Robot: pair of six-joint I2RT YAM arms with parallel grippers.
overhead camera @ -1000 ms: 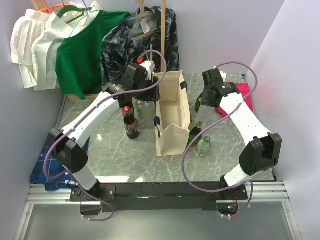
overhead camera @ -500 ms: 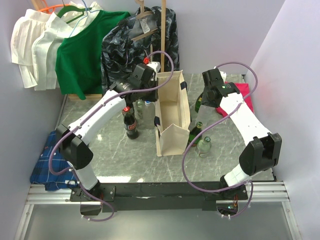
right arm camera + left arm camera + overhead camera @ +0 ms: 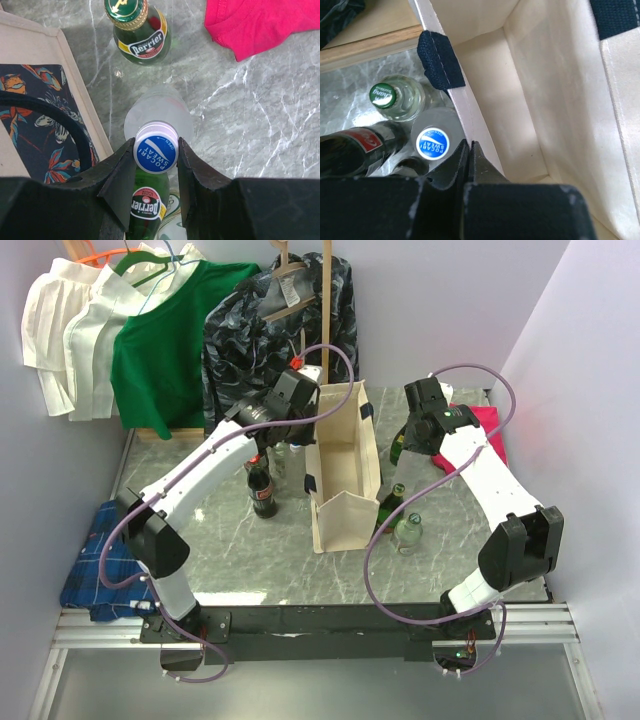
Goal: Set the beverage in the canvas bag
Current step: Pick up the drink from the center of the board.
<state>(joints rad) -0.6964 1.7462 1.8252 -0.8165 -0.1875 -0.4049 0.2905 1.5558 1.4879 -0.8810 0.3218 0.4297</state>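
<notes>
The cream canvas bag (image 3: 345,475) stands open in the middle of the table. My left gripper (image 3: 302,430) is shut on the bag's left rim (image 3: 440,65), one finger inside and one outside. To the right of the bag, my right gripper (image 3: 407,445) is shut on the blue cap of a clear Pocari Sweat bottle (image 3: 156,149), which stands upright close beside the bag's right wall (image 3: 30,45). Nothing shows inside the bag (image 3: 545,100).
Left of the bag stand a cola bottle (image 3: 262,485), a green-capped clear bottle (image 3: 385,95) and another Pocari bottle (image 3: 432,144). To the right are green Perrier bottles (image 3: 137,30) (image 3: 147,210), a clear bottle (image 3: 408,532) and a pink cloth (image 3: 480,425). Clothes hang behind.
My left gripper has closed on the bag's left rim. The right arm and its bottle have not moved.
</notes>
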